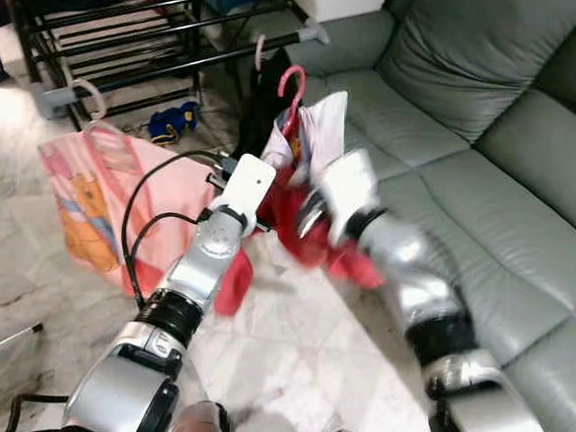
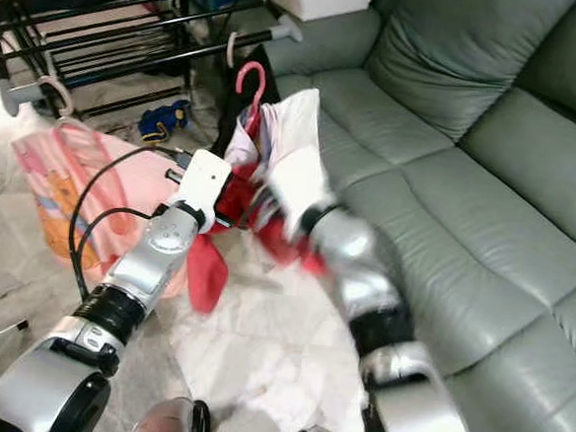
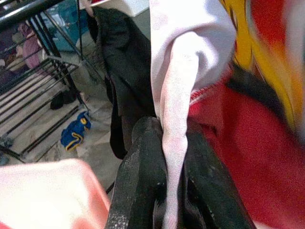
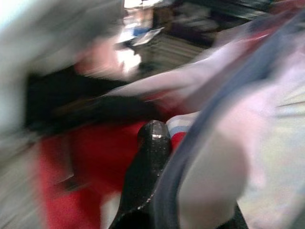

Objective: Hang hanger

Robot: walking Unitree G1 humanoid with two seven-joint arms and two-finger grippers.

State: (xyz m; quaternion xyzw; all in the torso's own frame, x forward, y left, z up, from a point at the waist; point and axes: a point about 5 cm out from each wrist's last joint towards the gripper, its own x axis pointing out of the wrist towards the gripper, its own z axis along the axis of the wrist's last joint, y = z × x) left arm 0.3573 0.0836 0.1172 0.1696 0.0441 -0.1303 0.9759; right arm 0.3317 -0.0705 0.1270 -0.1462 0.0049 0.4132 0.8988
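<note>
Gripping white-red garment (image 1: 307, 153), left tool (image 3: 164, 157) (right tool's (image 4: 157, 143) state unclear) beside sofa (image 1: 491, 141).

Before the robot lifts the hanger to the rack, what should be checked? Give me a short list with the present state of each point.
1. Left hand holds the cloth: ok, its fingers are shut on a white fold of the shirt.
2. Right hand has a firm hold: cannot tell, that arm is blurred.
3. Hook of the red hanger is free and points up: ok, it stands above the shirt.
4. Rack bar has a free place: ok, bare bar shows between the pink garment and the black garment.
5. Hook is on the bar: not ok, it hangs lower and in front of the sofa.
</note>
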